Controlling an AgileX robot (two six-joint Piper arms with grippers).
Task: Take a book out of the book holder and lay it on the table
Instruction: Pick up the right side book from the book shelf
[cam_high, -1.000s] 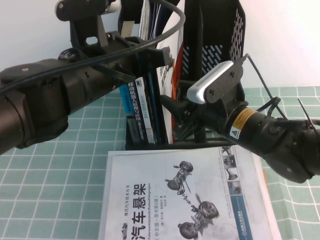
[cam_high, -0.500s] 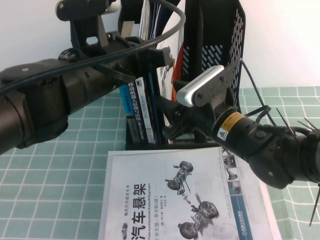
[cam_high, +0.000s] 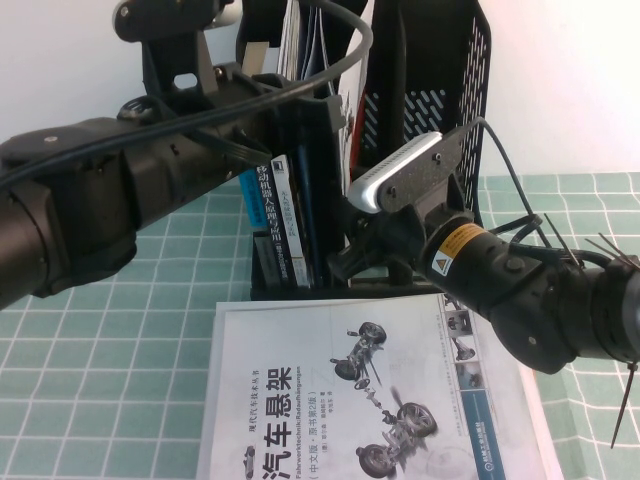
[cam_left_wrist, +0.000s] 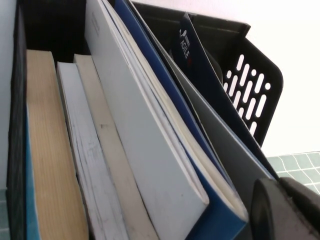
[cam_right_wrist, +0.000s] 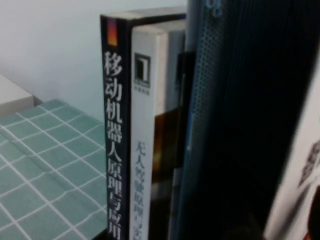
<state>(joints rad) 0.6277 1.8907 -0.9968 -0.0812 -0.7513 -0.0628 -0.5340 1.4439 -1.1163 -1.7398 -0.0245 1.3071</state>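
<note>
Evidently the job is at its reaching stage, since nothing of the target has left its slot yet. The bulky black left arm stretches across from the left side of the tall black plastic book holder (cam_high: 430, 60), wrist raised and forearm roughly level, so that the left gripper (cam_high: 325, 95) sits at the upper front edge of the holder. It is probably there to steady or part the upright volumes. It merges with the dark rack, and I cannot tell how wide it stands or whether it grips anything.

The narrow-spined books with blue and white spines (cam_high: 282, 210) stand upright in the holder's left slots, packed close, which keeps them from toppling. Just to their right, the large thin white-covered book with the red curved area (cam_high: 347, 140) stands on edge in a middle slot, showing only a sliver of cover. It is thin and likely floppy, so it needs a firm pinch to slide out.

The right arm comes in low from the holder's right side, nearly level and pointing leftwards, with the right gripper (cam_high: 345, 262) at mid-height of the holder's front beside that thin book. Its hold is hidden, and I cannot tell its state.

In front of the holder, a white book picturing grey car suspension parts (cam_high: 340, 390) lies flat on the green checked cloth bench (cam_high: 100, 330).
</note>
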